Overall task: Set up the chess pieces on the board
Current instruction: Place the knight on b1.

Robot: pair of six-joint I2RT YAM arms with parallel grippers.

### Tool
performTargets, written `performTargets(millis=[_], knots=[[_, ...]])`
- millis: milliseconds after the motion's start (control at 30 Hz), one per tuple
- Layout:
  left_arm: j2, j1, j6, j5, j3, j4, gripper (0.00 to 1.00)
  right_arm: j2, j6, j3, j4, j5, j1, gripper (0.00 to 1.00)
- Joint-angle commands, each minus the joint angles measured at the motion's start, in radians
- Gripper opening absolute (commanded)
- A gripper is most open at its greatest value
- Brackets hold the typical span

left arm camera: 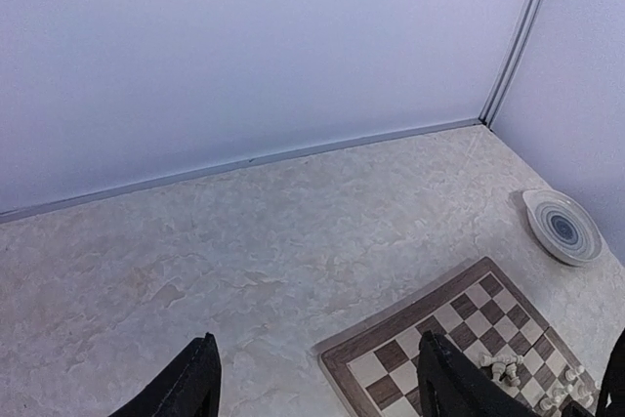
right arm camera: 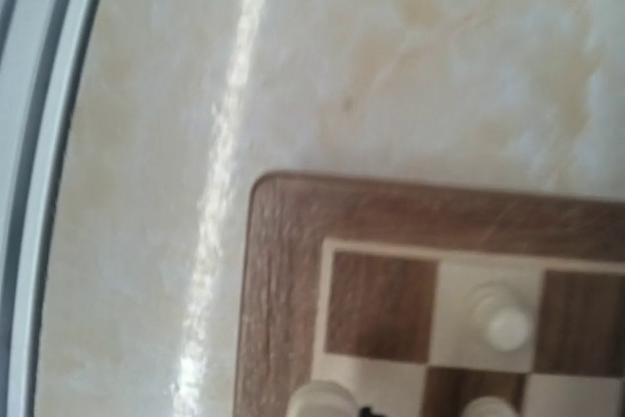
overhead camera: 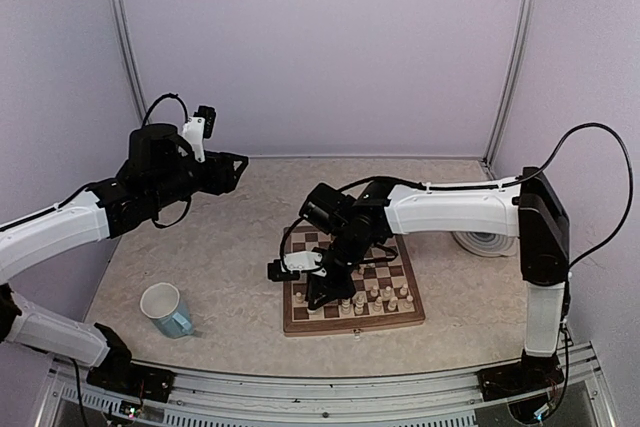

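Right jaws, closed, hover over chess pieces on the board.

No text, label, brand, number or sign legible in any view. Board border, seen close from right wrist: plain brown wood, no lettering readable. Other surfaces too small or blurred to read.

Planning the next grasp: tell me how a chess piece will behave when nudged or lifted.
Likely light: each piece is smaller than a board square. Probably tips easily, standing upright on a small base. Its rounded top may slip from a loose pinch.
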Motion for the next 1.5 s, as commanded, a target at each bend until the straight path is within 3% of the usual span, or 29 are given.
performTargets(millis=[0, 800, 1167, 1467], knots=[[-0.023, 0.005, 0.002, -0.001, 0.011, 0.001, 0.69, 0.025, -0.024, 0.027, -0.06, 0.047, 0.024, 0.0], [-0.002, 0.004, -0.004, 0.038, 0.014, 0.0, 0.69, 0.077, -0.013, 0.039, -0.026, 0.106, 0.031, 0.06], [0.009, 0.004, -0.002, 0.047, 0.017, -0.002, 0.68, 0.067, -0.003, 0.043, -0.019, 0.108, 0.031, 0.29], [0.031, 0.0, -0.001, 0.056, 0.021, -0.004, 0.69, -0.012, -0.016, 0.195, -0.129, 0.016, -0.025, 0.37]])
